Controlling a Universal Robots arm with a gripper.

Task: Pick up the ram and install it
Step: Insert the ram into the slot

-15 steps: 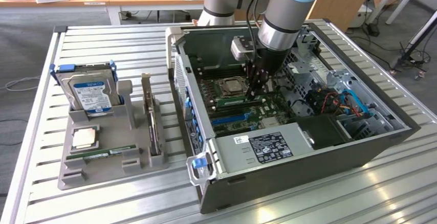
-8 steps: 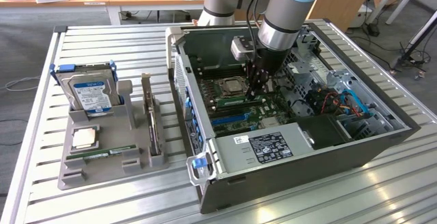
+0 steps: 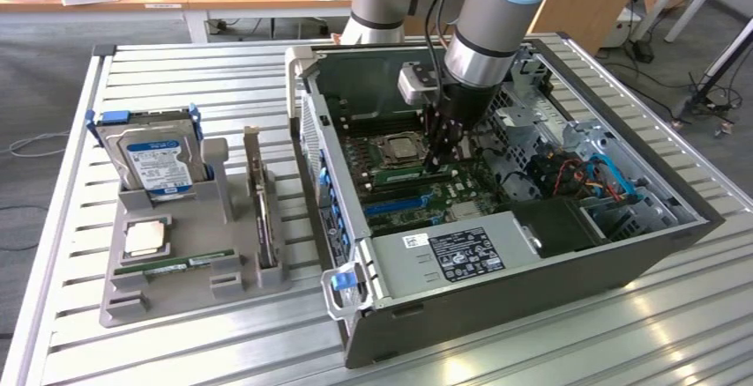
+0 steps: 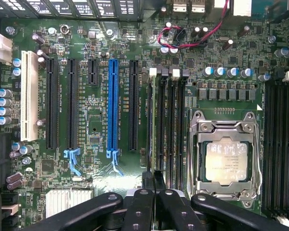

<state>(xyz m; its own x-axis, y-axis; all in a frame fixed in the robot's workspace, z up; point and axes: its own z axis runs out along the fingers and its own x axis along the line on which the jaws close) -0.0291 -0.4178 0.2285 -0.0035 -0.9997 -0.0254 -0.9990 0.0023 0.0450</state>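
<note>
Over memory slots (image 4: 177,120) | arm (image 3: 477,60) upright inside case (image 3: 530,267) | pincer (image 3: 442,167) pointing down

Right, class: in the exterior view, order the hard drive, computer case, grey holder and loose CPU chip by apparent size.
1. computer case
2. grey holder
3. hard drive
4. loose CPU chip

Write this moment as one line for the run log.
gripper: shut on ram | ram: upright on motherboard beside CPU | place: inside computer case
</note>
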